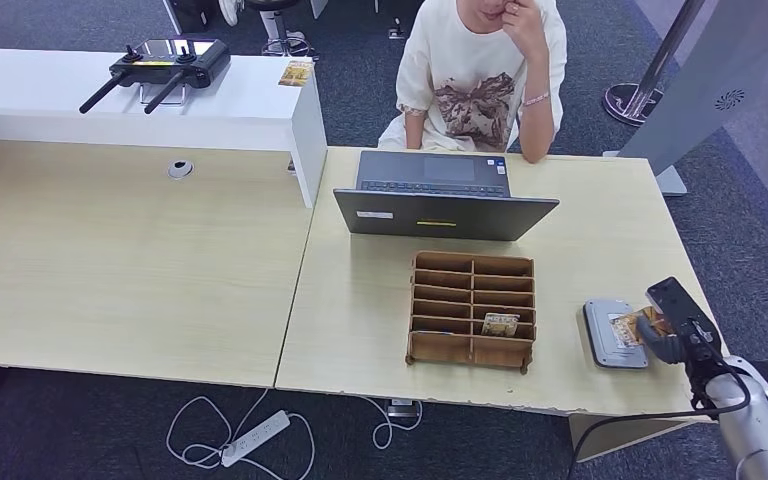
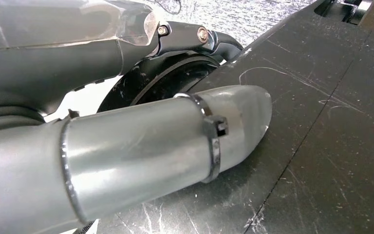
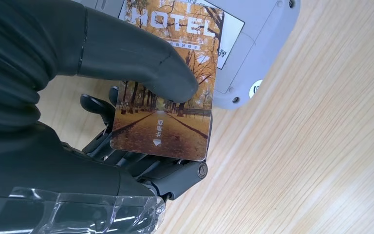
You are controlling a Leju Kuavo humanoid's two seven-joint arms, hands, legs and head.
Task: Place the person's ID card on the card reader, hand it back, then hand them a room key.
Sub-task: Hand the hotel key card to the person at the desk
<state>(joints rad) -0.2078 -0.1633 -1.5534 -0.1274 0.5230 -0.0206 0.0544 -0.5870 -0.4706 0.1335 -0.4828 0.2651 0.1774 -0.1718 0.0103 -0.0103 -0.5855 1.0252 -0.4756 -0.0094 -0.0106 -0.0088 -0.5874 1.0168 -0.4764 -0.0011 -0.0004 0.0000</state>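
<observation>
My right hand (image 1: pixel 675 325) holds an orange autumn-picture card printed HOTEL (image 3: pixel 165 131) between the thumb (image 3: pixel 141 63) and the fingers beneath it. The card's far end lies over the top of the grey card reader (image 3: pixel 263 44). In the head view the reader (image 1: pixel 605 345) sits near the table's front right corner with the card (image 1: pixel 628 327) on its right part. A wooden slotted box (image 1: pixel 472 308) at the table's middle has another card (image 1: pixel 500 323) in a front slot. The person (image 1: pixel 480 80) sits behind the table. My left hand (image 2: pixel 53 48) hangs low, its fingers unclear.
An open grey laptop (image 1: pixel 440 200) stands between the person and the wooden box. A white raised counter (image 1: pixel 210 110) at the back left carries a black controller (image 1: pixel 165 65) and a small card (image 1: pixel 296 72). The table's right edge runs close beside my right hand.
</observation>
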